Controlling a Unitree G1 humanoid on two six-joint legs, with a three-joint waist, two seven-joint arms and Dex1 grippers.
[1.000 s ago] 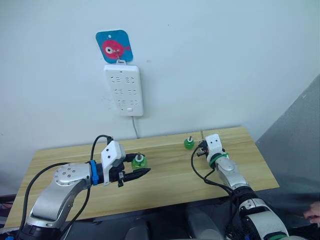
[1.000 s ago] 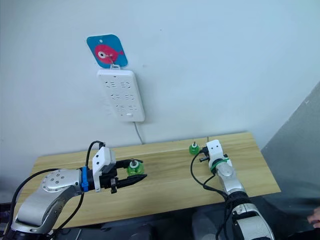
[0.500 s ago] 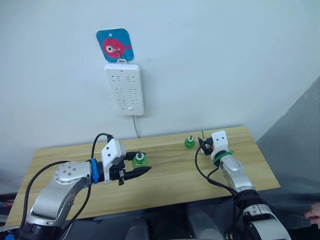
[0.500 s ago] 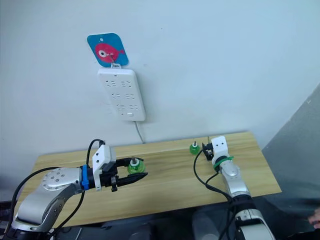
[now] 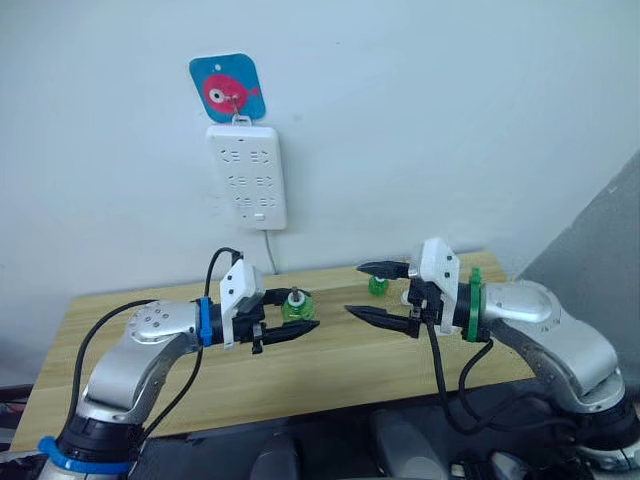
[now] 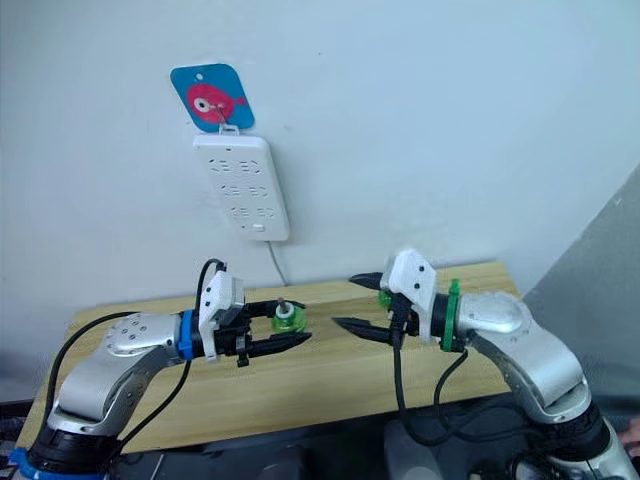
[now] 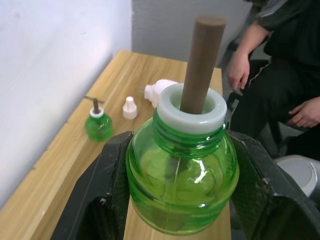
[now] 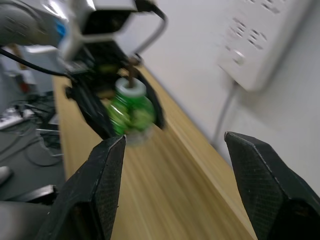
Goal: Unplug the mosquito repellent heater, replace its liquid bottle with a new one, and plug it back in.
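- The worktop (image 5: 330,370) is a pale wooden board set against a white wall; everything below is placed from it.
- The power strip (image 5: 246,176), long and white, hangs on the wall above the worktop's rear edge, under a blue card with a pink fish (image 5: 227,89); its cord drops behind the board.
- A person sits beyond the worktop's far end; a hand (image 7: 241,67) and dark sleeve show in the left wrist view.
- The right gripper (image 5: 382,292) hovers above the worktop's middle, its fingers spread wide with nothing between them (they point toward the other arm).
- The left gripper (image 5: 296,315) is held above the worktop's left half, its fingers clamped on the sides of a green liquid bottle (image 7: 182,185) with a white collar and brown wick.
- The mosquito repellent heater (image 7: 159,92) lies on the worktop near its far end, unplugged.
- A second green bottle (image 5: 377,286) stands upright by the worktop's rear edge.
- A small white cap (image 7: 130,107) sits on the worktop between that bottle and the heater.
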